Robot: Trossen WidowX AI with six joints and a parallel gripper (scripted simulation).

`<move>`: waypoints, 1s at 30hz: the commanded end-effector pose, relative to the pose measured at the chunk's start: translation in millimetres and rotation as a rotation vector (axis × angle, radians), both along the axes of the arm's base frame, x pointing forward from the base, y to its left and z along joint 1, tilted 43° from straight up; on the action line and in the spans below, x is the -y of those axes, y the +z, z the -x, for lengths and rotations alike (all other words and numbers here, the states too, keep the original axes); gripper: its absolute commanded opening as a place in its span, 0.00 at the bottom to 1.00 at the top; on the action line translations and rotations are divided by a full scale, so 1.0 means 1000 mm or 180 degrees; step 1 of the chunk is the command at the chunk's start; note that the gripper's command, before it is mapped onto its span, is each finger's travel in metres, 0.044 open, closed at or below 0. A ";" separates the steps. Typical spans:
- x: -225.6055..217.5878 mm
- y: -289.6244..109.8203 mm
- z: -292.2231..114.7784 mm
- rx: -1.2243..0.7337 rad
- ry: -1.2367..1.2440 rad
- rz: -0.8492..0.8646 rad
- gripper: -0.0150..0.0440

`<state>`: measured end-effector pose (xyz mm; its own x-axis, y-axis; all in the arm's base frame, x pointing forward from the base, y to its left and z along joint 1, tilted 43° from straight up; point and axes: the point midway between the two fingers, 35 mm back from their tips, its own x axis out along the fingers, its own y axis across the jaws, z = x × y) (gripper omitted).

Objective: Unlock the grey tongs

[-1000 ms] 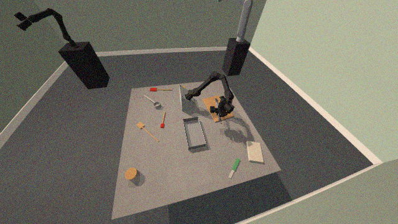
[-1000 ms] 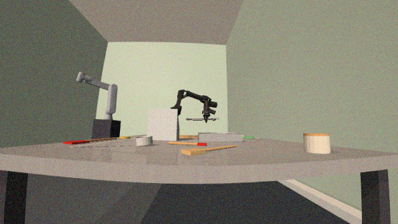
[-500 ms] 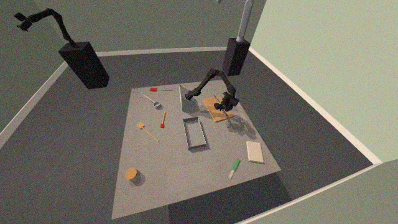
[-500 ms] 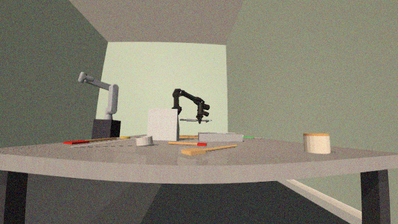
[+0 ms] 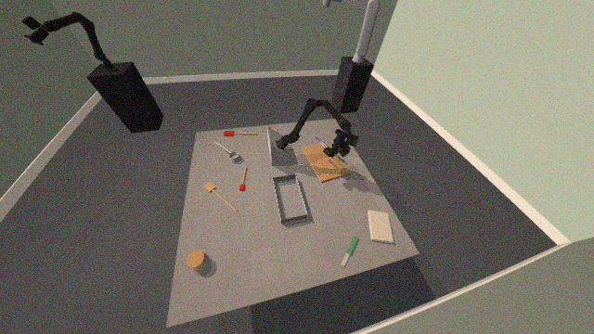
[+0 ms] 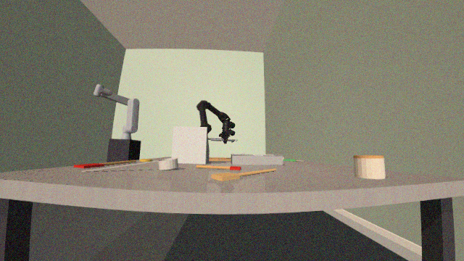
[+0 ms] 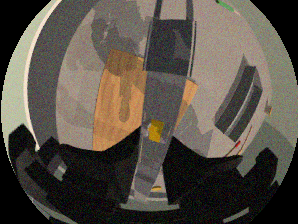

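Two red-ended utensils: one (image 5: 239,134) at the table's (image 5: 260,288) far left edge, one (image 5: 243,179) nearer the middle. One cork-topped canister (image 5: 196,260) at the near left corner. One wooden spatula (image 5: 219,195) and one metal scoop (image 5: 228,150), both left of centre. One pale upright block (image 5: 270,145) beside the arm's foot. One roasting tin (image 5: 281,204), central, nothing resting across it. One wooden board (image 5: 316,164) to the tin's far right, partly shaded by the arm. One green-handled tool (image 5: 350,250) and one cream slab (image 5: 380,225) at the near right. Nothing stands between gripper and board.

One gripper (image 5: 340,149), above the board's far right edge, fingers closed on the grey tongs (image 6: 217,139). Tongs held roughly level, clear of the table; in the wrist view their arms (image 7: 160,116) run forward from the fingers over the board and past its edge.
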<state>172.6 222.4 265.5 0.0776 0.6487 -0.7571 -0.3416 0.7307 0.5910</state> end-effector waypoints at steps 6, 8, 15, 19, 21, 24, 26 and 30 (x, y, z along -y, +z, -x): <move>-0.008 0.017 0.037 0.0359 0.0372 -0.0084 0.00; -0.009 0.021 0.045 0.0429 0.0450 -0.0110 0.00; -0.009 0.029 0.062 0.0580 0.0618 -0.0176 0.00; -0.009 0.028 0.062 0.0593 0.0617 -0.0175 0.00; -0.010 0.028 0.062 0.0651 0.0608 -0.0168 0.00; -0.011 0.026 0.063 0.0825 0.0583 -0.0157 0.00; -0.012 0.025 0.063 0.0965 0.0556 -0.0157 0.00; -0.013 0.023 0.064 0.1238 0.0488 -0.0180 0.00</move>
